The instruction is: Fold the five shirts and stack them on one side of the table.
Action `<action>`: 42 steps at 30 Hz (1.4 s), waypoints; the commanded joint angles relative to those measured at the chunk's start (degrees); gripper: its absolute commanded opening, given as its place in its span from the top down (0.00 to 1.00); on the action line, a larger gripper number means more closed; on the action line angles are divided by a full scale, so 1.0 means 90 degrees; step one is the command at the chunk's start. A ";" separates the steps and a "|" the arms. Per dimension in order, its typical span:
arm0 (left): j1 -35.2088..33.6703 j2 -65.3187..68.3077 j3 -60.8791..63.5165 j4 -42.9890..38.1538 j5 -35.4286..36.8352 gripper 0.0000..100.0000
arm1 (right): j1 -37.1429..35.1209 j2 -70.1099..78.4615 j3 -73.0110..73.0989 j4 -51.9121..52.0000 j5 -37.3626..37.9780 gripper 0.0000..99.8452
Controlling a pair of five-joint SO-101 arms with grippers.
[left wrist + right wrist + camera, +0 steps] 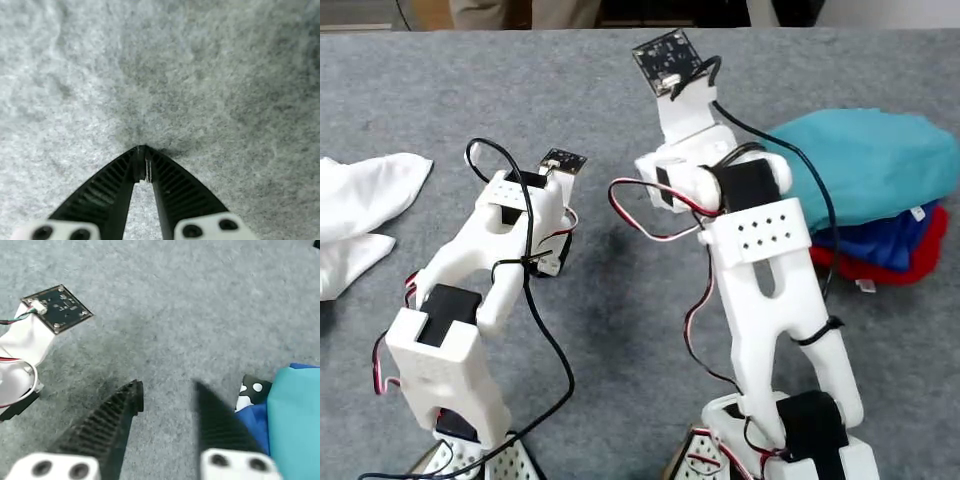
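The stack [880,180] was made. The left gripper [143,150] was clenched empty and the right gripper [169,390] released. The white shirt [365,210] probably needed grasping next.

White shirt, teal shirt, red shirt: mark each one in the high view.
white shirt [370,190]: high view, on its upper fold.
teal shirt [875,165]: high view, on the middle of its top surface.
red shirt [922,266]: high view, on its exposed outer edge.
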 commanded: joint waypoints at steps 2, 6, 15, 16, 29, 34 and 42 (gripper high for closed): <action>-0.0059 0.0122 0.0674 0.0049 0.0020 0.98 | -0.0220 -0.0171 0.0034 -0.0068 0.0322 0.53; -0.0059 0.0122 0.0674 0.0049 0.0020 0.98 | -0.0317 -0.0171 0.0063 0.0264 0.0694 0.65; -0.0059 0.0122 0.0674 0.0049 0.0020 0.98 | -0.0327 -0.0230 0.0083 0.0322 0.0674 0.86; -0.0059 0.0122 0.0674 0.0049 0.0020 0.98 | -0.0327 -0.0230 0.0073 0.0352 0.0674 0.80; -0.0059 0.0122 0.0674 0.0049 0.0020 0.98 | -0.0396 -0.0220 -0.0161 0.0586 0.0713 0.99; -0.0059 0.0122 0.0674 0.0049 0.0020 0.98 | -0.0435 -0.0181 -0.0571 0.0576 0.0674 0.89; 0.0156 0.0132 0.0645 0.0049 0.0020 0.98 | -0.0425 -0.0230 -0.1001 0.0625 0.0664 0.74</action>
